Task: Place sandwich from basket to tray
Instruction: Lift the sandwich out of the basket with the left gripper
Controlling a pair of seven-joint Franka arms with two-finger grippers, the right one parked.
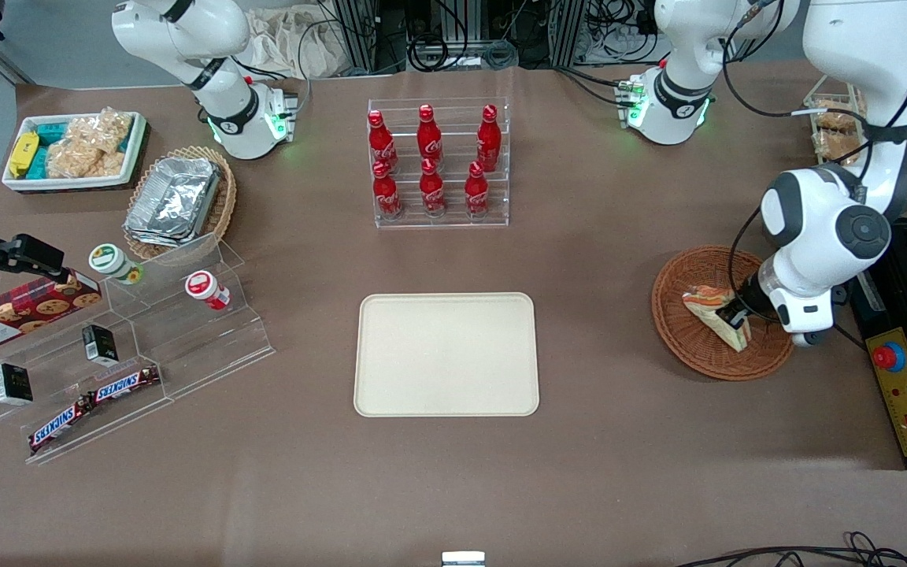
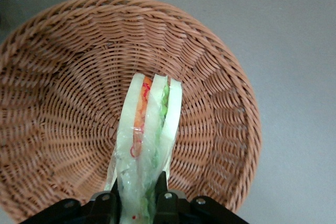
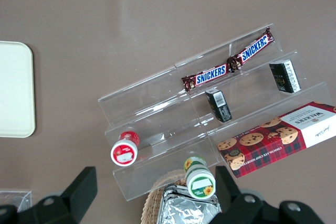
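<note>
Left gripper clamped on the sandwich, which is inside the basket

Front: one sandwich, one reddish basket, one cream tray bare, well apart toward the parked arm's end; six red bottles on an acrylic rack; arm bent down over the basket, brown table. Left wrist: fingers pinch the wrapped sandwich by one end above the basket weave. Right wrist: tray corner, two Snickers bars on clear steps

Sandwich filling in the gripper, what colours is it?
Orange and green layers in the sandwich, clearest in the left wrist view, gripper closed on it.
</note>
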